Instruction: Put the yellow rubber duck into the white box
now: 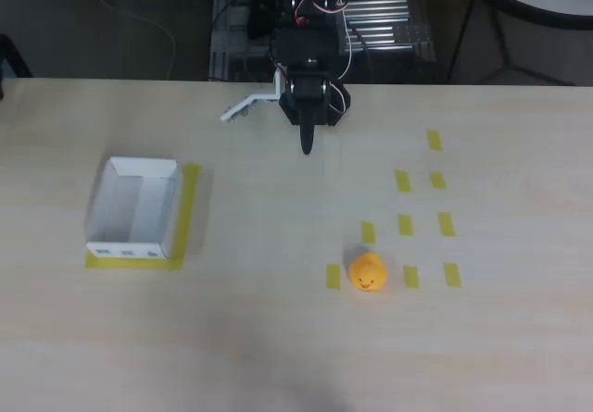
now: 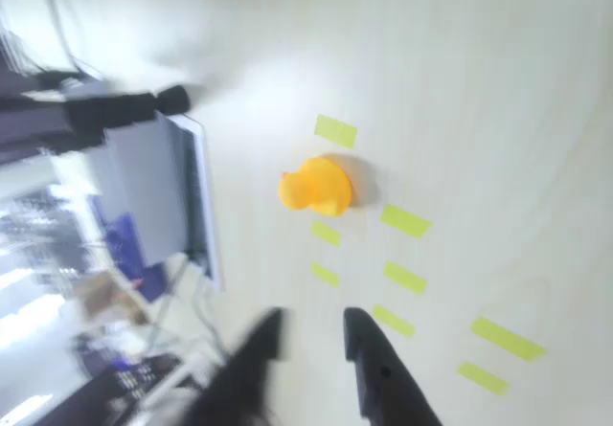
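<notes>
One small orange-yellow rubber duck point(image 1: 367, 272) sits alone on the pale wooden table point(image 1: 278, 338), low and right of centre in the overhead view, ringed by short yellow tape strips point(image 1: 404, 224) with one strip just beside it on either side. Nothing touches the toy. Over at the left of that view, the small white cardboard box point(image 1: 135, 210) with thin upright walls and blue marks along its near side stands open and empty on a yellow tape outline, well apart from the duck. Farther back, at the top centre, the black two-finger gripper point(image 1: 307, 143) points down toward the table near its far edge, holding nothing.

From the wrist view, the duck point(image 2: 317, 187) lies ahead at mid-frame among the tape strips point(image 2: 405, 221), while the dark fingers point(image 2: 378, 369) at the bottom show a narrow gap between them, parted only slightly.

By the look of it, the task stands at its opening step: the approach to the duck. The next move appears to call for a reach forward and rightward over the toy, a wider spread of the fingers, and a descent to straddle it.
</notes>
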Motion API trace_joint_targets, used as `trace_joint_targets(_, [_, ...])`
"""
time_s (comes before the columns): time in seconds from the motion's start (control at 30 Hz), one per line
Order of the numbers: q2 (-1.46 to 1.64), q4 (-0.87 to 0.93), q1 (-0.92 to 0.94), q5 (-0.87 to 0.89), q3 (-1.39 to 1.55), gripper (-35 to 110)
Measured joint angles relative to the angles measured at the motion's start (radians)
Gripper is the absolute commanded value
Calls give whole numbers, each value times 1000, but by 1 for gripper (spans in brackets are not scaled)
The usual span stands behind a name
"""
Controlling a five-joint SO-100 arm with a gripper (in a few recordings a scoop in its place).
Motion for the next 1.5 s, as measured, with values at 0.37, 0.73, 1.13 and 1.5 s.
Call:
trace_joint_targets(0.37, [-612,52,-75,-365,-259,69])
trace_joint_targets(0.73, [-1184,212,-178,-373,-810,70])
trace_joint_targets(1.13, [-1571,267,-249,-353,-1149,64])
trace_joint_targets(1.5, [-1782,307,-250,-351,-1374,14])
